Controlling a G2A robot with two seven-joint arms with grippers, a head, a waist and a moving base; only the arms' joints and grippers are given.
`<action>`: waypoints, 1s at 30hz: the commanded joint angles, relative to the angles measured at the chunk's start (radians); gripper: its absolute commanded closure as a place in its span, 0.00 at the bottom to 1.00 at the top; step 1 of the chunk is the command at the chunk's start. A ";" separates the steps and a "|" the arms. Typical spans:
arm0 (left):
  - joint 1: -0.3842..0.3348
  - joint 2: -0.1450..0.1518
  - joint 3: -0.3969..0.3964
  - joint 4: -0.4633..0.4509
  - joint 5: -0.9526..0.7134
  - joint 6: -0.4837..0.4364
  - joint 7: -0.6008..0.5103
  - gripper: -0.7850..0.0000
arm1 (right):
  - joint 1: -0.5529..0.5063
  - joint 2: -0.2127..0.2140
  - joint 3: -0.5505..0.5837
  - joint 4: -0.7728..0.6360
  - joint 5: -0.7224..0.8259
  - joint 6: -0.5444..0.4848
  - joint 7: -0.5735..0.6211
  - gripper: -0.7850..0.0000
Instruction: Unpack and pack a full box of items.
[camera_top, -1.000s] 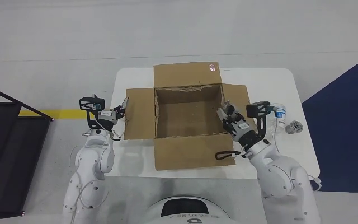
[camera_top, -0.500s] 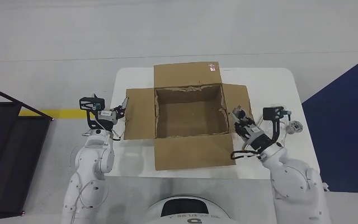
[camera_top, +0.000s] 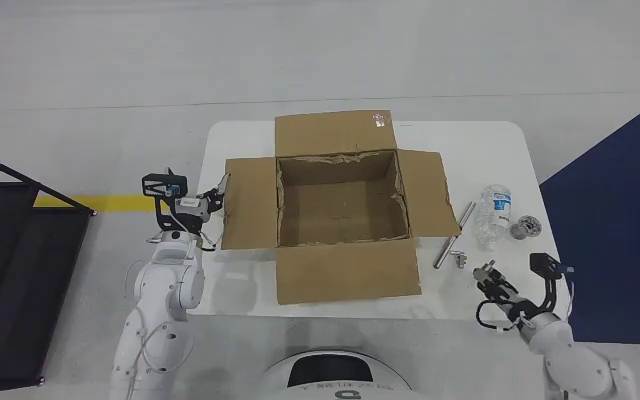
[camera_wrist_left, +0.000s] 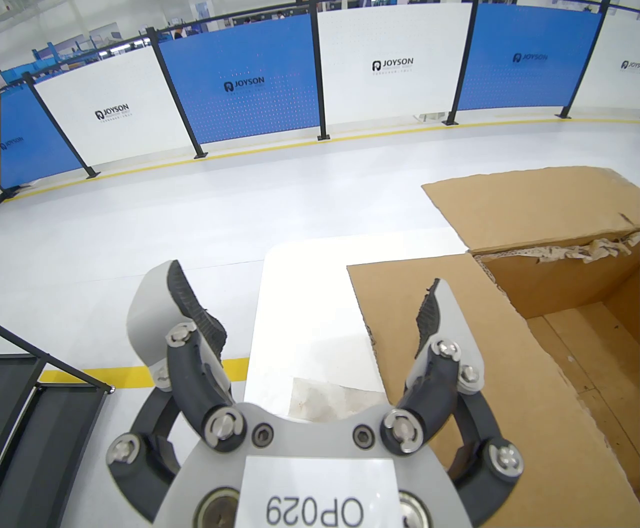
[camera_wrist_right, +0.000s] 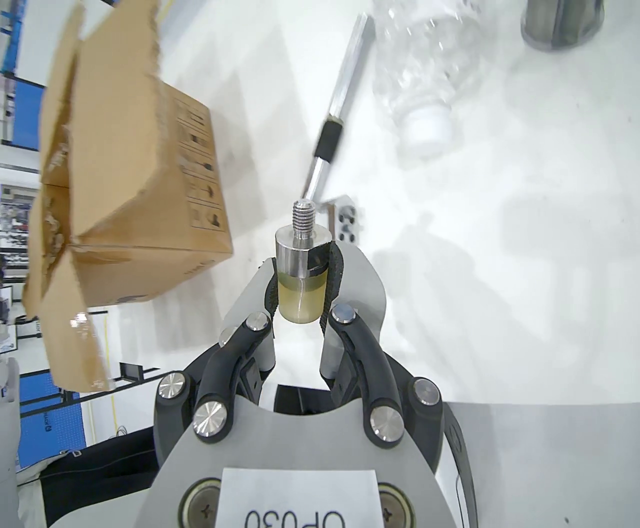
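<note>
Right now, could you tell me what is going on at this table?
The right gripper is shut on a small threaded metal fitting above the table's near right area. A rod, a plastic bottle and a small bracket lie on the table right of the open cardboard box, which looks empty. The left gripper hangs open by the box's left side.

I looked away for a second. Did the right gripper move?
Yes. The right gripper moved off the box, out toward the table's near right edge.
</note>
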 joint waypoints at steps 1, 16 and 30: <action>0.000 0.000 0.000 0.000 0.000 0.000 0.000 0.00 | 0.033 0.004 -0.020 0.020 -0.028 0.052 0.034 1.00; 0.000 0.000 0.000 0.000 0.000 0.000 0.000 0.00 | 0.177 0.022 -0.080 0.129 -0.197 0.276 0.095 0.89; 0.000 0.000 0.000 0.000 0.000 0.000 0.000 0.00 | 0.176 0.028 -0.081 0.122 -0.167 0.302 0.078 0.64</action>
